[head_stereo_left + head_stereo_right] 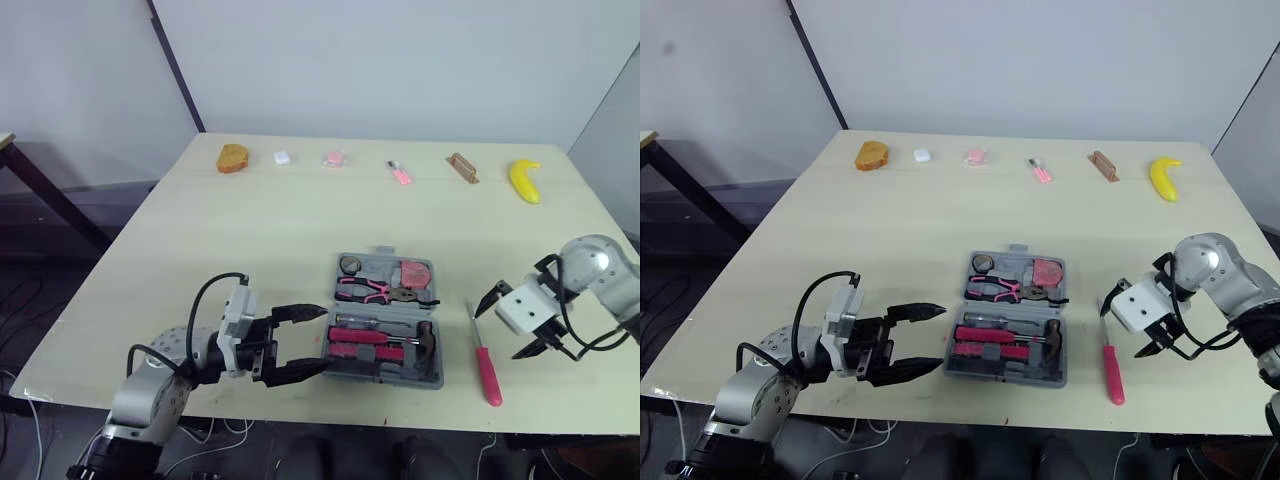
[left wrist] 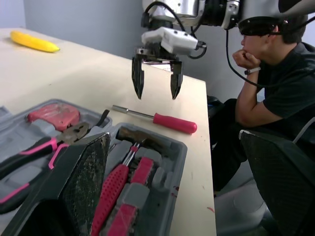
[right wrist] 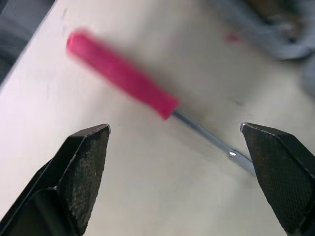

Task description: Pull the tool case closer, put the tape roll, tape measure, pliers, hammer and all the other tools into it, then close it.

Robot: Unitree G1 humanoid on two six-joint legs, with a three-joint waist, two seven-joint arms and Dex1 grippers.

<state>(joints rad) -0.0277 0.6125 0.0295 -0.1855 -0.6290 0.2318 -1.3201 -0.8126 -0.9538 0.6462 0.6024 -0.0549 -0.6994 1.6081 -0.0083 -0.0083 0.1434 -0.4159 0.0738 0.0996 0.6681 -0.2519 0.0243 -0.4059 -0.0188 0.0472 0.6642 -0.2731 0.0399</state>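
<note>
Far left, the left gripper (image 1: 300, 343) is raised over the table's (image 1: 250, 230) near edge, its two black fingers spread apart with nothing between them, tips just beside the case's left side. And there's the case (image 1: 436, 378): grey plastic, lying open and flat near the front edge, about mid-table. The far half holds the small round tape roll (image 1: 350, 264), the pink-handled pliers (image 1: 362, 290) and a reddish tape measure (image 1: 415, 272); the near half carries the hammer (image 1: 385, 345), red grip and dark head, alongside other red-handled pieces too small to name. Just right of the case, a screwdriver (image 1: 487, 366) lies on the bare table, pink-red handle toward the front edge, thin metal shaft pointing away. Above its shaft hangs the right gripper (image 1: 511, 324), fingers wide apart and empty. A banana (image 1: 524, 181) lies at the far right edge, and a person (image 2: 268, 83) sits off beyond the right side.
</note>
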